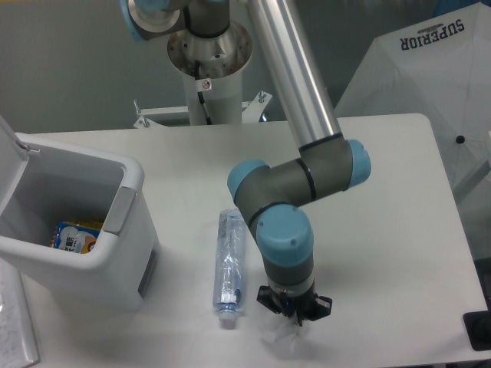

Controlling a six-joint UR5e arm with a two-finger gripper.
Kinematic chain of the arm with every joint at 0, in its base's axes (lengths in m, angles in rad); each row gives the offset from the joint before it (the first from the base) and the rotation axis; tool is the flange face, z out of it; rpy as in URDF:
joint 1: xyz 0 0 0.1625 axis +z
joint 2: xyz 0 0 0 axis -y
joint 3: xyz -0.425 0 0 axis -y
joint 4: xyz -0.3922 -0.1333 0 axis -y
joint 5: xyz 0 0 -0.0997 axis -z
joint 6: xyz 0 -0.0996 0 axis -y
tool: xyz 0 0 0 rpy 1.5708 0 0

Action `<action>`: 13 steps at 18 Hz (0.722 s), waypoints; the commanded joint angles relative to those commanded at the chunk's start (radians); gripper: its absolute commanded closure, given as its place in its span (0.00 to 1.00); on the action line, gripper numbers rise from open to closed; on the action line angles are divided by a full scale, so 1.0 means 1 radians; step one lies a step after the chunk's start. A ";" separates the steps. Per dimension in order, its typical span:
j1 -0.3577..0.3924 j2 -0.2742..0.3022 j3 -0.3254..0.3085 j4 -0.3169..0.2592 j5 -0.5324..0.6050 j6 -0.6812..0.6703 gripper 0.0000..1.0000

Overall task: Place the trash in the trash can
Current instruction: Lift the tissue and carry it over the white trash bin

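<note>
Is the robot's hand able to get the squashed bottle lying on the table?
Probably yes. The bottle lies flat in the open just beside the hand, with nothing on it or between them. The hand is over the paper wad at the moment, though.

The arm's blue wrist joint (285, 239) is above the pincer (294, 313), whose black fingers are in view. The paper wad (282, 337) is showing only as a pale blur beneath. The trash can (77, 261) is running off the left edge, its lid mostly cropped.
</note>
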 joint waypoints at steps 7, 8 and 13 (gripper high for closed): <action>-0.057 0.189 -0.060 -0.002 -0.160 -0.094 1.00; -0.066 0.213 -0.066 -0.002 -0.183 -0.103 1.00; -0.095 0.333 -0.083 -0.002 -0.293 -0.160 1.00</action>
